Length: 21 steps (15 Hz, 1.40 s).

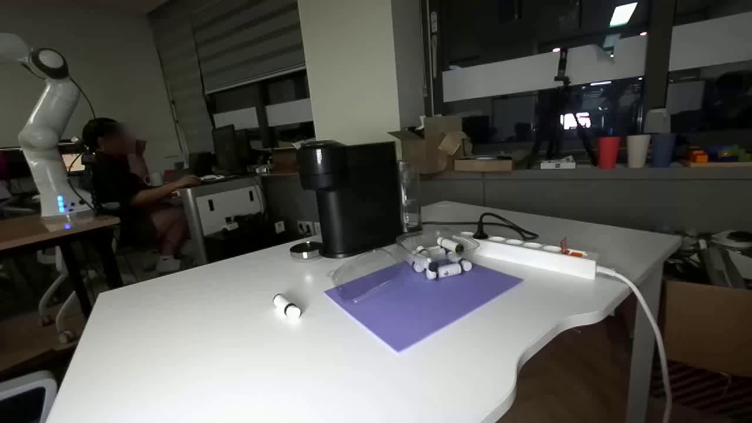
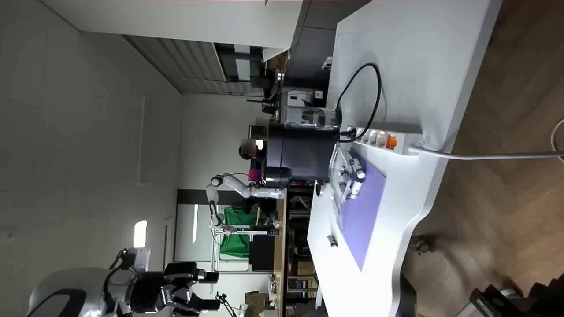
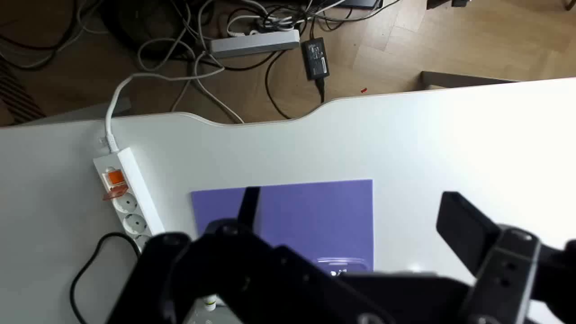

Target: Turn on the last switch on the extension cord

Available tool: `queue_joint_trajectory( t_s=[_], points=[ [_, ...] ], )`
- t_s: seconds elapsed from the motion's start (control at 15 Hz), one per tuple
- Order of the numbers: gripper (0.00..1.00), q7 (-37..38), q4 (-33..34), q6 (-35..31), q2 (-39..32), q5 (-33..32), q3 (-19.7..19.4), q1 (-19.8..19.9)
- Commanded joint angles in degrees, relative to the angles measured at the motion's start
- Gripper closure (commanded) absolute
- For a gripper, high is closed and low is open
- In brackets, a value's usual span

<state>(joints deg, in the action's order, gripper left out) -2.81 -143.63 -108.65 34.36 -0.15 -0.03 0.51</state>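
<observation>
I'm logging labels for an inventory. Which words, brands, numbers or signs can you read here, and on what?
No text is legible in any view.
Black power adapter: white label print in the wrist view, too blurred to read.
Small white box near the red cup: dark marks, too small to read.
Extension cord: no lettering can be made out.

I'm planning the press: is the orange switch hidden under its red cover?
No, the wrist view shows the red cover swung open and the orange switch exposed.
</observation>
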Motion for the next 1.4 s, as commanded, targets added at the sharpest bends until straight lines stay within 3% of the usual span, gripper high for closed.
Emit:
queue_joint_trajectory(
  t_s=[0.0, 0.6, 0.73, 1.2, 1.27, 1.33],
  points=[
    [0.0, 0.15, 0.11, 0.13, -0.03, -0.15, -0.24, -0.3],
    [0.0, 0.11, 0.11, 0.13, -0.04, -0.15, -0.25, -0.31],
    [0.0, -0.87, -0.49, -3.27, 0.22, -1.64, -0.07, -0.16],
    [0.0, -13.0, -0.2, -15.23, -5.26, -7.16, -8.5, 3.59],
    [0.25, -14.3, 0.59, -16.42, -7.09, -7.31, -9.76, 4.24],
    [0.26, -15.64, 1.8, -17.08, -9.25, -7.69, -10.86, 4.83]
  ],
)
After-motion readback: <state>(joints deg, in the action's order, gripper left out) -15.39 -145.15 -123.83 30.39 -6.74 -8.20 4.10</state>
